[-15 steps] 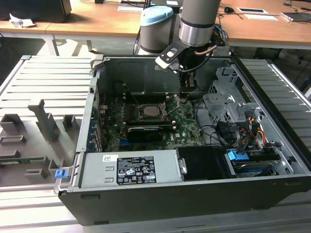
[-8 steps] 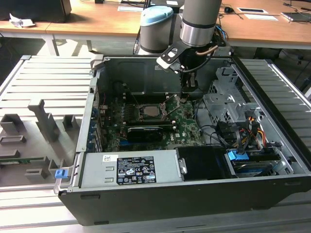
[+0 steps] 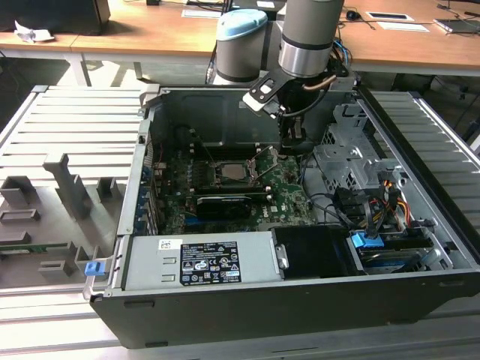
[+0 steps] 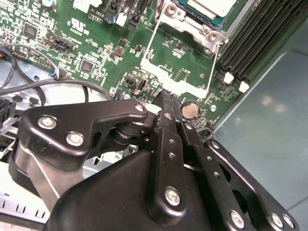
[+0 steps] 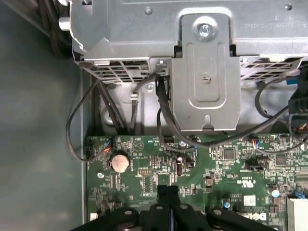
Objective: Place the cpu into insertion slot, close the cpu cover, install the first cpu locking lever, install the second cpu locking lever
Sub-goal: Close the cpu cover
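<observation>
The cpu (image 3: pixel 231 172) lies silvery side up in the insertion slot (image 3: pixel 214 180) amid the green motherboard; the second wrist view has the cpu (image 4: pixel 211 6) inside the slot's metal rim (image 4: pixel 188 26). The cpu cover (image 4: pixel 173 80) stands hinged open, a thin silver frame rising from the slot on the exterior view's right (image 3: pixel 264 159). My gripper (image 3: pixel 290 142) hangs just beyond the cover. Its black fingers are shut with nothing between them, the gripper (image 4: pixel 168 98) right at the cover's raised edge. In the first wrist view the gripper (image 5: pixel 168 188) is over the board near a coin battery (image 5: pixel 119 162).
A long black card (image 3: pixel 225 204) lies in front of the slot. A power supply (image 3: pixel 199 262) fills the case front. A metal drive cage (image 3: pixel 345 154) and loose cables (image 3: pixel 352 202) crowd the exterior view's right. Memory slots (image 4: pixel 255 43) flank the socket. A grey fixture tray (image 3: pixel 60 195) lies outside.
</observation>
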`<state>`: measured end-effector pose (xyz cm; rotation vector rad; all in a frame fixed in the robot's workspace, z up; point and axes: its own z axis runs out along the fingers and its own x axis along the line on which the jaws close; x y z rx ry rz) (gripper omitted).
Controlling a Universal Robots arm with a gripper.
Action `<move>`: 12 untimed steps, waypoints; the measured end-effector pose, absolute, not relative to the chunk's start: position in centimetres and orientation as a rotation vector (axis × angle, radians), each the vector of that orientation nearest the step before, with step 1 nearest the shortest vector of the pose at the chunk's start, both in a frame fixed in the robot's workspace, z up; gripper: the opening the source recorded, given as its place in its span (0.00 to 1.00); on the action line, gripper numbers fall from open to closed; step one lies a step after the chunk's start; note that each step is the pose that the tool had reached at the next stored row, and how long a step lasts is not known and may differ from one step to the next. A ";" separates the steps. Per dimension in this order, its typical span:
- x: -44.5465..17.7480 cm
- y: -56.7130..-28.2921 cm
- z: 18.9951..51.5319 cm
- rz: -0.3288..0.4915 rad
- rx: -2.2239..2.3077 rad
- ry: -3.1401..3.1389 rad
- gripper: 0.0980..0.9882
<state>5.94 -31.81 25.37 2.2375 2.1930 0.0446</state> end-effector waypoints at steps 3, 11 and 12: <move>6.0 -31.8 25.3 0.044 2.238 2.193 0.01; 4.9 -31.8 25.2 0.045 2.237 2.193 0.01; 4.8 -31.8 25.2 0.045 2.237 2.193 0.01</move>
